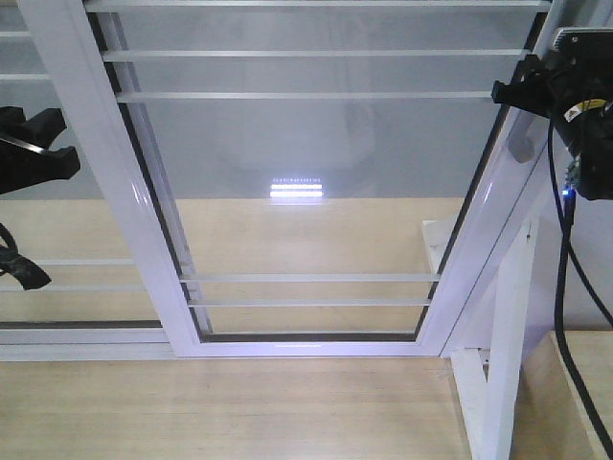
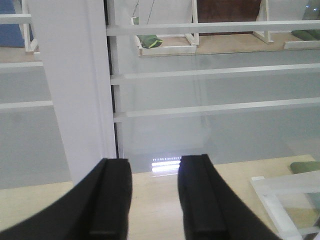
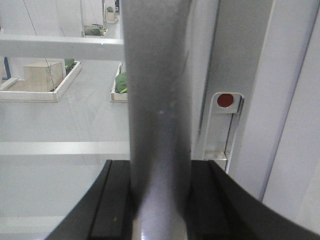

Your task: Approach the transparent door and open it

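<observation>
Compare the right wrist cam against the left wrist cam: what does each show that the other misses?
Right wrist only: the grey handle gripped by the right pincer, and beside it a lock plate with a red dot.
Left wrist only: the left pincer open with nothing in it, facing a white frame post, with wooden floor below.
Both: the door, clear glass crossed by white bars.

The pale plank floor (image 1: 239, 412) carries a white bottom track (image 1: 86, 351) down-left of the right pincer (image 1: 522, 89) and a white stand leg (image 1: 503, 364) directly beneath it.
</observation>
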Tool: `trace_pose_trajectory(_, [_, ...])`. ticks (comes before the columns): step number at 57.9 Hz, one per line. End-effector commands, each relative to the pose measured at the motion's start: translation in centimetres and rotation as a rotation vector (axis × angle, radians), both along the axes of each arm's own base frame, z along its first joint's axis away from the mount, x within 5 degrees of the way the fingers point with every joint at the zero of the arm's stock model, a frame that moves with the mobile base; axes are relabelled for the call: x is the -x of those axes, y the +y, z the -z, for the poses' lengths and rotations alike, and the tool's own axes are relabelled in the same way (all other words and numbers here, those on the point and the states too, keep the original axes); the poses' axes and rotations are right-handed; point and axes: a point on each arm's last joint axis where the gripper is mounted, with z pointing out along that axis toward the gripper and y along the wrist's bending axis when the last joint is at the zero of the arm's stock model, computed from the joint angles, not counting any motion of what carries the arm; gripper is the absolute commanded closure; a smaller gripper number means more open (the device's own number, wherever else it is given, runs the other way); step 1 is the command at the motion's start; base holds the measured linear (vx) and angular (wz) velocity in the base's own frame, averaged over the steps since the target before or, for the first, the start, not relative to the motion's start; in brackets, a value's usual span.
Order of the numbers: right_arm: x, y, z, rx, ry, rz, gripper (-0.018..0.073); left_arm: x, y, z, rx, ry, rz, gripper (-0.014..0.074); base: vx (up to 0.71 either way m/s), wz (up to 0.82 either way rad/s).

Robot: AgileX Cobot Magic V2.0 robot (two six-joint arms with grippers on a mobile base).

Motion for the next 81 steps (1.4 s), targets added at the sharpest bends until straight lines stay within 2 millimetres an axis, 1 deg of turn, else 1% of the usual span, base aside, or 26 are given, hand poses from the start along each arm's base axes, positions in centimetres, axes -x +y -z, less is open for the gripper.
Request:
trace_pose_trajectory(1, [0.0, 2.9, -3.5, 0.068, -0.149, -0.116, 0.0323, -0.1, -0.2, -2.3, 0.029, -0.132, 0.011, 0.0216, 0.0, 0.0])
trace_pose_trajectory(11, [0.2, 5.4, -3.5, 0.065, -0.152, -0.175, 0.0321, -0.1, -0.2, -2.3, 0.029, -0.132, 0.011, 0.0216, 0.0, 0.0])
trace_pose_trajectory(24, [0.5, 8.0, -3.5, 0.06, -0.155, -0.237, 0.0317, -0.1, -0.2, -2.3, 0.029, -0.132, 0.011, 0.0216, 0.0, -0.01])
trace_pose_trajectory(41, [1.4, 12.4, -3.5, 0.053, -0.158, -0.343, 0.0315, -0.1, -0.2, -2.3, 0.029, -0.133, 0.011, 0.0216, 0.0, 0.0])
trace_pose_trajectory(45, [1.6, 13.1, -3.5, 0.059, -0.159, -0.362, 0.0315, -0.1, -0.2, -2.3, 0.029, -0.133, 0.011, 0.0216, 0.0, 0.0])
trace_pose_trajectory(51, [1.7, 13.4, -3.5, 0.055, -0.16, -0.367, 0.0315, -0.1, -0.2, -2.3, 0.029, -0.133, 0.011, 0.0216, 0.0, 0.0])
trace_pose_trajectory(75, [1.7, 13.4, -3.5, 0.065, -0.16, -0.363, 0.0315, -0.1, -0.2, -2.3, 0.029, -0.133, 0.011, 0.0216, 0.0, 0.0])
trace_pose_trajectory(81, [1.9, 13.3, -3.8, 0.07, -0.138, -0.363, 0.0315, -0.1, -0.2, -2.3, 0.03, -0.133, 0.011, 0.0216, 0.0, -0.01])
